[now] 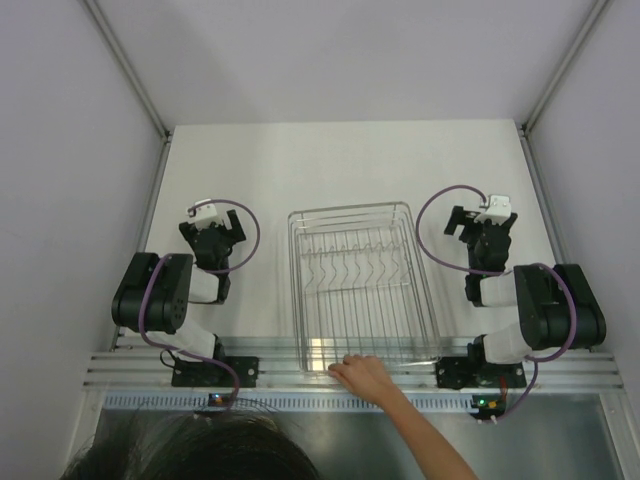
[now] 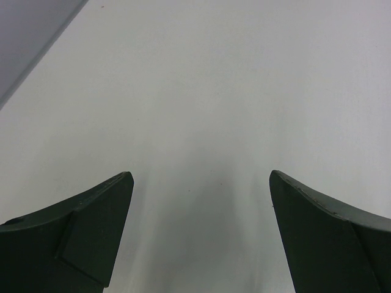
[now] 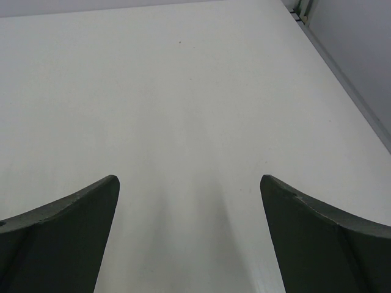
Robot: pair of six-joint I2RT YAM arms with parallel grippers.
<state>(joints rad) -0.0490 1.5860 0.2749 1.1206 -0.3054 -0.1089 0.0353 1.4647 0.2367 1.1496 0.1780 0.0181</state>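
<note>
Wire dish rack (image 1: 350, 209) mid table (image 1: 350, 160), seemingly nothing in it, person's hand (image 1: 362, 377) on its near rim, left end effector (image 2: 201, 177) and right end effector (image 3: 189, 180) flanking it, fingers spread apart

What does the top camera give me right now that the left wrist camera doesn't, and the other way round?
Only the top view: the wire rack between the arms, a person's hand on its near rim, and the right gripper. Only the left wrist view: a close look at the left gripper, fingers apart with nothing between. Both: the white table.
</note>
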